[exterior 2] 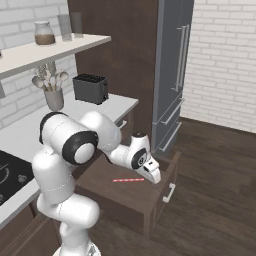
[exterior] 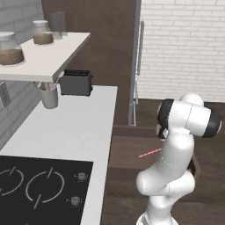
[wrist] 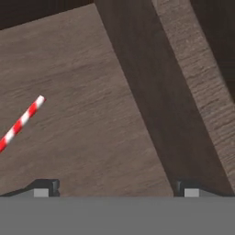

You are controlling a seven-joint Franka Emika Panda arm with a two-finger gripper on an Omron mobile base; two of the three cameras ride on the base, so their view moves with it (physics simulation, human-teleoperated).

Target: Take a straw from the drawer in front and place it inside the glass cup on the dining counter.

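Two dark fingertips [wrist: 46,187] of our claw [wrist: 117,189] stand wide apart and hold nothing, poised above the wooden floor of the open drawer [wrist: 92,114]. Our striped straw [wrist: 20,123] lies flat on that floor, off to the claw's left and slightly ahead, its long axis running diagonally, clear of both fingertips.

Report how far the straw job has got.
Done: the drawer stands pulled out, with the straw lying flat on its floor. In hand: the gripper hangs over the drawer, jaws wide apart, empty, the straw off to one side. Left: grasp the straw, lift it, put it in the glass cup.
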